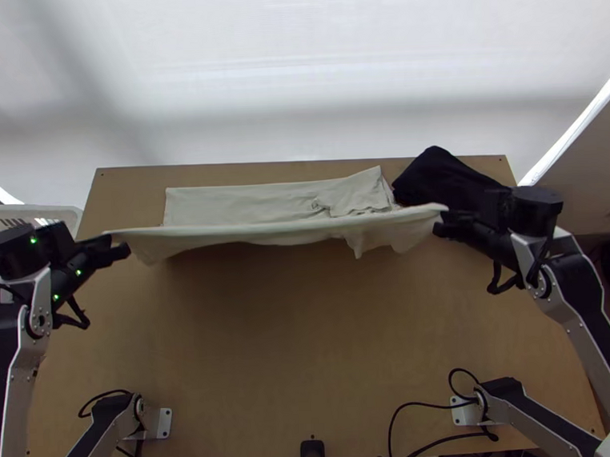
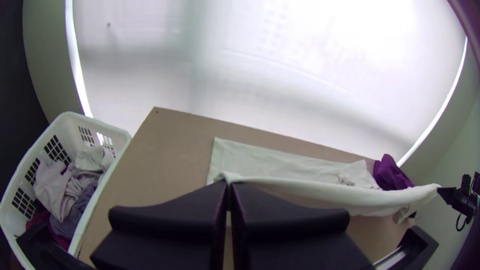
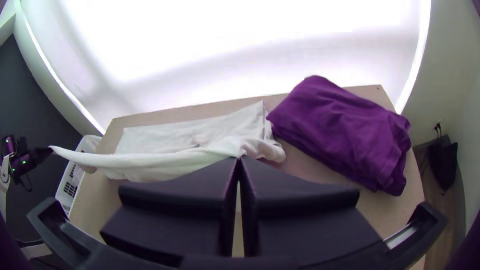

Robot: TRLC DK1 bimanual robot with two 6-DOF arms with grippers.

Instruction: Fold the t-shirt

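T-shirt of thin off-white fabric (image 1: pixel 281 234) hung between two grippers over the far half of the light wooden table (image 1: pixel 309 348), its raised edge strung from the table's L side toward the R. The L gripper (image 2: pixel 229 184), w/ wide flat black fingers, was drawn narrow on one end of that edge; the matching R gripper (image 3: pixel 239 162) was pinched shut on the other.

Judged by the lie of the fabric, the job was to spread the t-shirt out flat on the table. Doing it well called for both grippers to travel in sync at approx. equal height, w/ just enough tension to limit sag, then to set the edge down square to the table's far edge before letting go. Too hard a pull could've dragged the fabric already on the table.

The rest of the t-shirt lay in a long, mostly smooth band by the table's far edge, w/ small crumples toward the table's R side and a corner poking outward. Loose folds drooped below the raised edge. Folded purple cloth (image 3: pixel 345 135) sat at the table's far R corner; a white plastic laundry basket (image 2: pixel 100 192) stood off its L side.
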